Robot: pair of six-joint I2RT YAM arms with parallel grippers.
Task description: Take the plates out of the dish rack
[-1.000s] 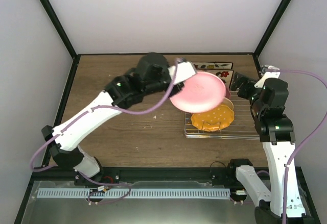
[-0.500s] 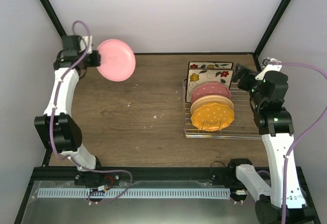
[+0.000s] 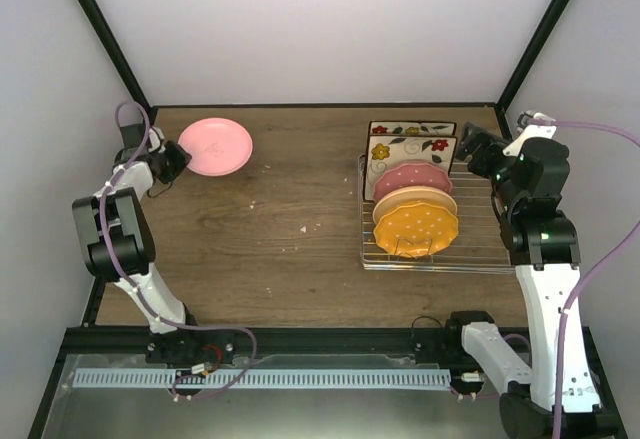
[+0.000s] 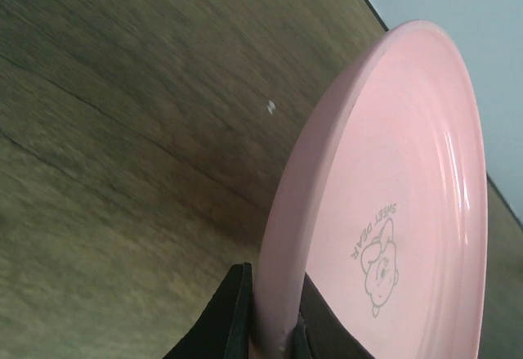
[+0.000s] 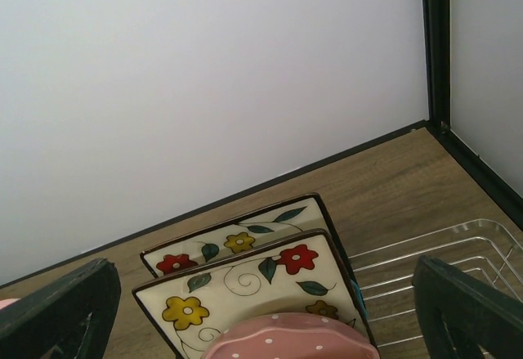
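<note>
A plain pink plate with a small printed figure is at the far left of the table, held low and tilted. My left gripper is shut on its rim. The silver wire dish rack stands at the right. It holds two square cream flower plates, a dotted dark pink plate, a yellow plate and an orange dotted plate, all on edge. My right gripper hangs open beside the square plates, touching nothing.
Black frame posts and white walls close in the wooden table at the back and sides. The rack's right half shows bare wires. A few pale crumbs lie mid-table.
My left arm swung the pink plate from over the rack to the far left, then lowered it toward the table. The right gripper barely moved.
</note>
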